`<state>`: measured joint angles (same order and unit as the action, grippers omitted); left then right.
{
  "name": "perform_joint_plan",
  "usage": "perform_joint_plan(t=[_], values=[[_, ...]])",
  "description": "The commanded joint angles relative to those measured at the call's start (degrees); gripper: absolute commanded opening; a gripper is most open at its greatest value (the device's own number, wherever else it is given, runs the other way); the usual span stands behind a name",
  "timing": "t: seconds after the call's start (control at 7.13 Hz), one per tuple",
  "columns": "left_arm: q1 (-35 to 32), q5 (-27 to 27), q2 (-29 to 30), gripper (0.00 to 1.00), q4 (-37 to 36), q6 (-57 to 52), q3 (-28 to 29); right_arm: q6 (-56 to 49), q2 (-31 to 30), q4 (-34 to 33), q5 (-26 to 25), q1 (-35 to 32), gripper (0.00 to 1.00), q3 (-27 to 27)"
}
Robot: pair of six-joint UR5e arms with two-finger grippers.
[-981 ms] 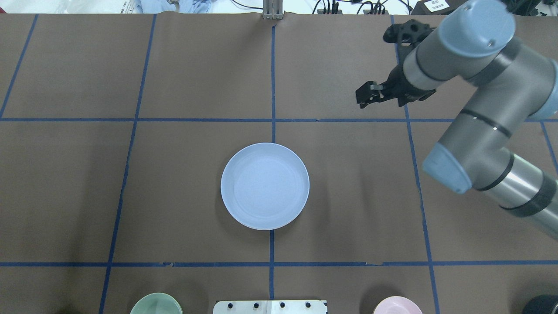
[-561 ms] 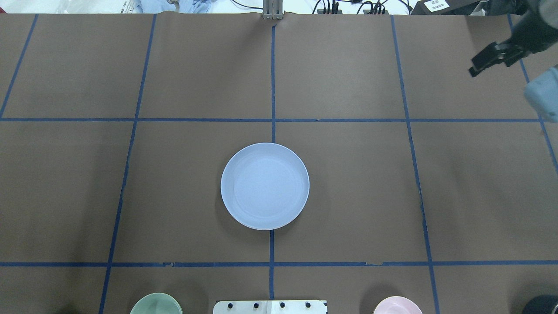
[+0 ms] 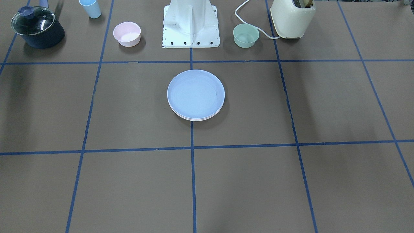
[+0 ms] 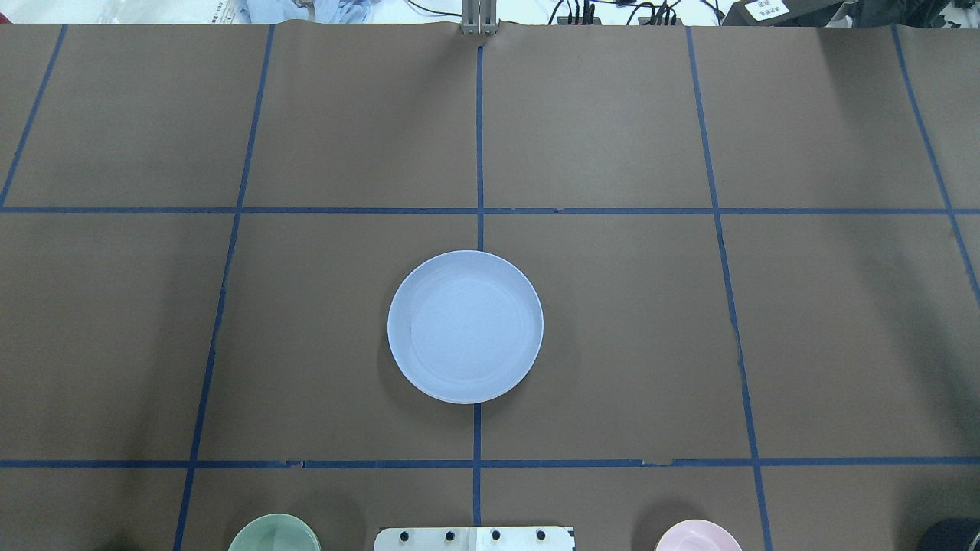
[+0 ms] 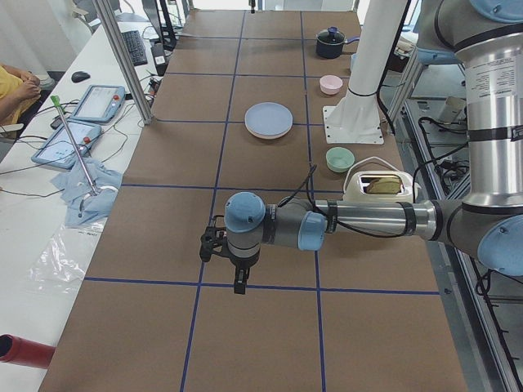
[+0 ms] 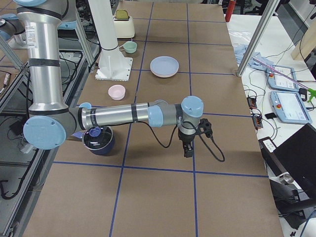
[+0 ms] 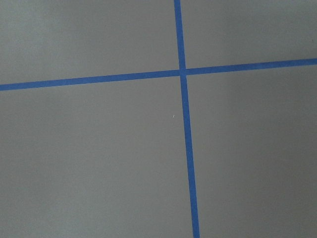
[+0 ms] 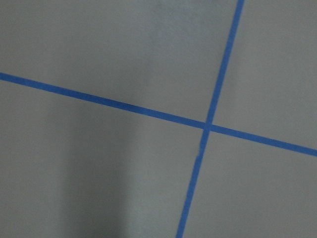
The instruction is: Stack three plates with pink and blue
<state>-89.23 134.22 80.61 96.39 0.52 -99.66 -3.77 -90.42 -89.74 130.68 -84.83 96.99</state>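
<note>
The light blue plate (image 4: 465,325) lies on top of a stack at the table's middle, also seen in the front view (image 3: 195,94). Two pale rims (image 3: 196,119) show under its near edge; I cannot tell which is pink and which is cream. My left gripper (image 5: 239,286) shows only in the exterior left view, far from the stack, over a tape crossing. My right gripper (image 6: 187,152) shows in the exterior right view and at the top edge of the exterior left view, also far from the stack. Both are open. Both wrist views show only brown table and blue tape.
Along the robot's side stand a small pink bowl (image 3: 126,33), a green bowl (image 3: 246,35), a light blue cup (image 3: 90,8), a dark lidded pot (image 3: 37,27) and a cream toaster (image 3: 292,17), around the white robot base (image 3: 190,22).
My right arm has swung away to the right and left the overhead view. The plate stack has not moved.
</note>
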Motion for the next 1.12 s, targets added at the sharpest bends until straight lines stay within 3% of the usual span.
perform_joint_plan(t=[0.0,0.14,0.98], values=[[0.0,0.2,-0.1,1.00,-0.1,0.0,-0.1,-0.2,-1.4,-2.4,-0.2,-2.1,1.00,1.7],[0.0,0.2,-0.1,1.00,-0.6,0.1,-0.1,-0.2,-1.3,-5.7,-0.2,-2.1,1.00,3.4],[0.0,0.0,-0.1,1.00,-0.2,0.0,-0.3,0.3,-3.7,-5.2,-0.6,-2.0,1.00,3.2]])
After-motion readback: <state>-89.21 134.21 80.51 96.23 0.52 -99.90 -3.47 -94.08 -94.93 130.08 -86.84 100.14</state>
